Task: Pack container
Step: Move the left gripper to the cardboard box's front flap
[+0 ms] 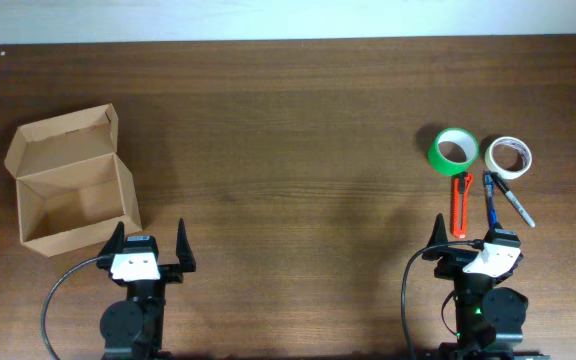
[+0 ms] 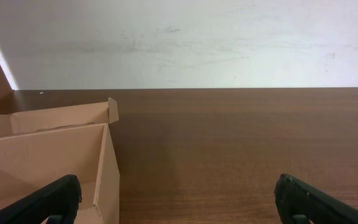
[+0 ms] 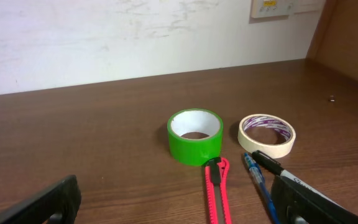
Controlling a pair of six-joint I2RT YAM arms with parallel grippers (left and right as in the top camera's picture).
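Figure: Open container (image 1: 63, 140) with both grippers spread wide and empty.
Overhead: left gripper (image 1: 149, 233) just right of the container's near corner; right gripper (image 1: 465, 240) well right, near green tape (image 1: 453, 150), white tape (image 1: 508, 156), cutter (image 1: 460, 205), pens (image 1: 503, 200). Left wrist: container beside left finger. Right wrist: white tape's purple print unreadable.

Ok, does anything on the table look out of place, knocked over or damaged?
Nothing stands out. The container sits upright, lid open, empty and undamaged. The green tape roll and cream tape roll lie flat, with the red cutter, pen and marker beside them.
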